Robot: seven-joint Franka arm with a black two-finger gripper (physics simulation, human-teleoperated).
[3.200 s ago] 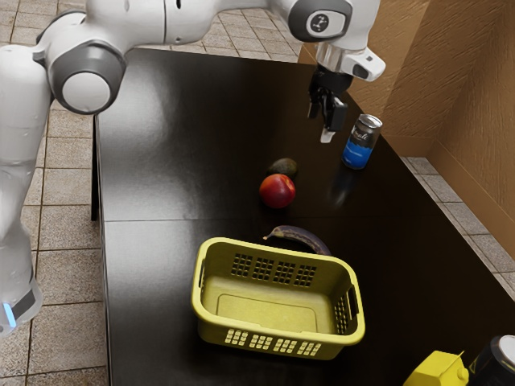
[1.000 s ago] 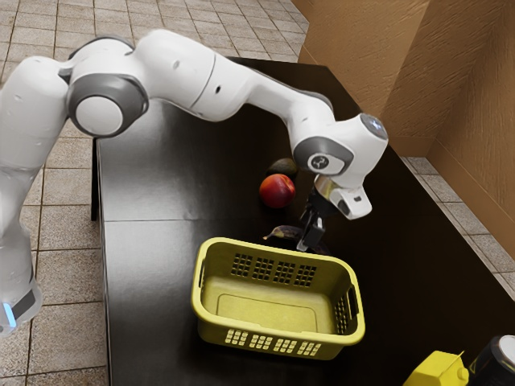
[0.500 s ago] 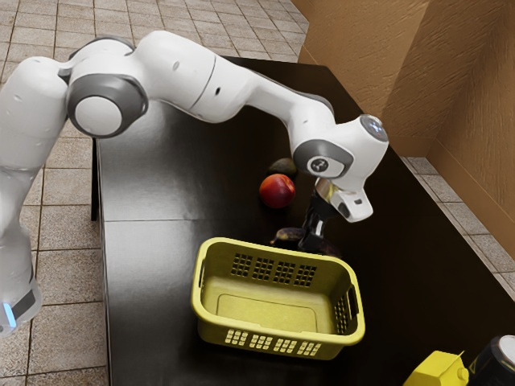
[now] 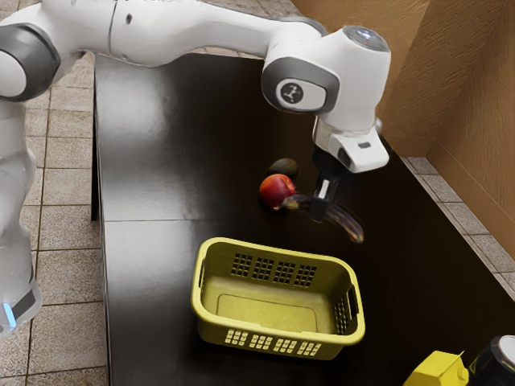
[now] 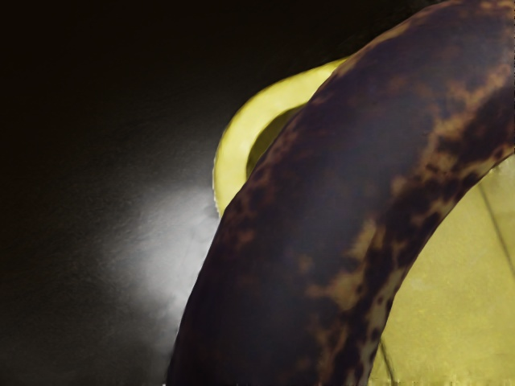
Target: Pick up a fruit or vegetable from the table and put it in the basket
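Note:
My gripper point(image 4: 320, 211) is shut on the dark, spotted banana point(image 4: 346, 221) around its middle, holding it up off the table behind the basket in the exterior view. In the wrist view the banana point(image 5: 322, 193) looms large, with the yellow-green basket point(image 5: 241, 145) beyond it. The basket point(image 4: 278, 249) stands on the black table point(image 4: 153, 281), and its inside holds nothing. A red peach-like fruit point(image 4: 276, 191) and a dark avocado point(image 4: 283, 167) lie close together, near the banana's stem end.
At the exterior view's lower right corner stand a yellow carton point(image 4: 438, 371) and a dark round container point(image 4: 495, 362). A brown wall point(image 4: 475, 121) rises past the table's edge at the exterior view's right.
The gripper closed on the banana and lifted it from the table behind the basket. Arm and banana have risen together; the basket, red fruit and avocado have stayed put.

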